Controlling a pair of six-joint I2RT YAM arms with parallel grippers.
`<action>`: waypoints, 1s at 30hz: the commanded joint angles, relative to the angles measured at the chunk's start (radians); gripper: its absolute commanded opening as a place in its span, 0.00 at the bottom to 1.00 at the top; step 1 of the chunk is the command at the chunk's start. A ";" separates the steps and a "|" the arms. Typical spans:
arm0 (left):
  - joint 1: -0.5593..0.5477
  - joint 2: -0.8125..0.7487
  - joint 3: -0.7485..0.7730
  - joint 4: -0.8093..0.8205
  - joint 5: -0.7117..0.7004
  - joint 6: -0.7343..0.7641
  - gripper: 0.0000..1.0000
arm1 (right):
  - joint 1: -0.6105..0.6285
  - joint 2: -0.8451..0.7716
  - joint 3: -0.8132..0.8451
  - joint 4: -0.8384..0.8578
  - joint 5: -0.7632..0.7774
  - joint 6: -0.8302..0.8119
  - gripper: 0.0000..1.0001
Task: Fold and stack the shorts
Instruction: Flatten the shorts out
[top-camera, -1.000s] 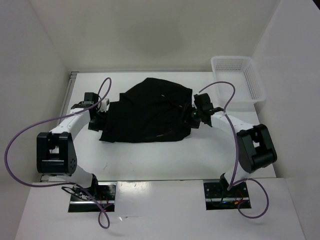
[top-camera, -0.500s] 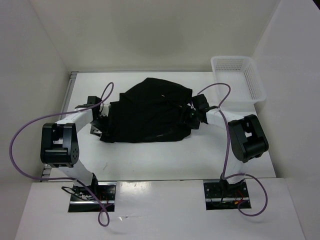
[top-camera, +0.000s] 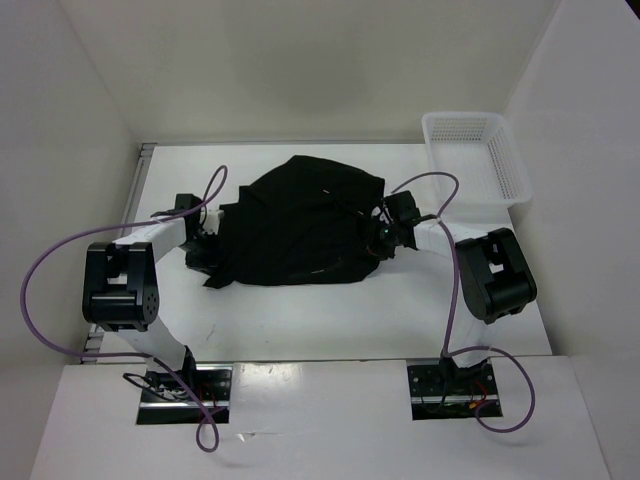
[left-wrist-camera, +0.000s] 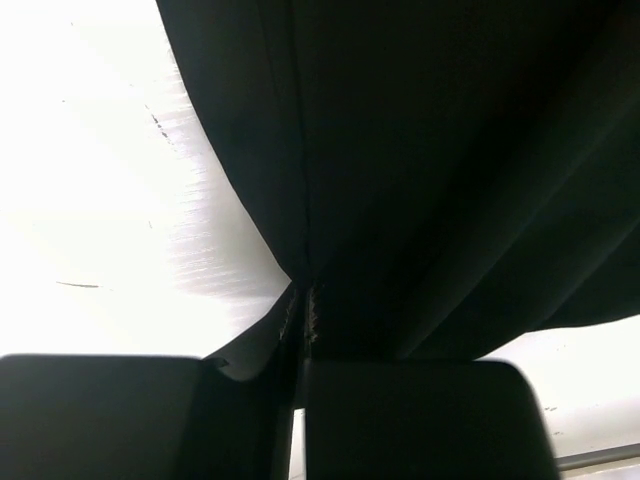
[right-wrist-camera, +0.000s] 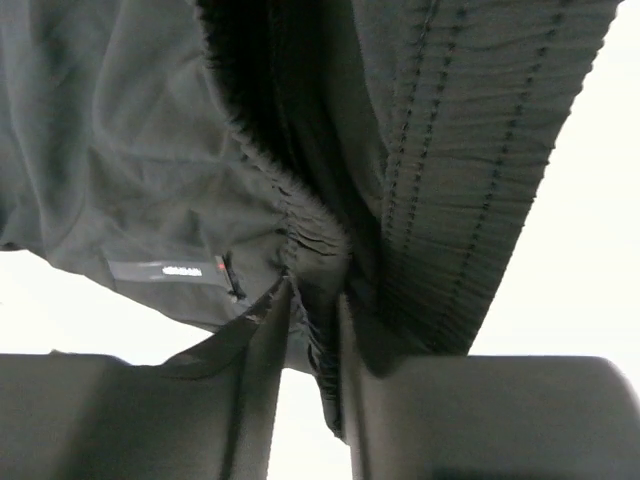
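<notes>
The black soft-fabric shorts (top-camera: 295, 225) lie rumpled in a heap at the middle of the white table (top-camera: 320, 320), between the two arms. The left gripper (left-wrist-camera: 303, 325) is clamped on a fold at the heap's left edge, its fingers pressed together on the cloth. The right gripper (right-wrist-camera: 315, 315) pinches the gathered elastic waistband at the right edge, apparently tight, though the overhead view hides its fingers. A white plastic mesh basket (top-camera: 512, 165) stands at the far right corner, apart from the shorts.
</notes>
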 joint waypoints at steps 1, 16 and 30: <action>0.003 0.037 -0.016 -0.007 0.015 0.004 0.02 | -0.005 0.000 -0.003 0.028 -0.054 0.003 0.24; 0.003 -0.043 0.076 -0.102 -0.079 0.004 0.00 | -0.134 -0.465 -0.066 -0.483 -0.112 0.007 0.00; -0.015 -0.032 0.263 -0.215 0.111 0.004 0.36 | -0.134 -0.427 -0.063 -0.657 -0.043 -0.049 0.00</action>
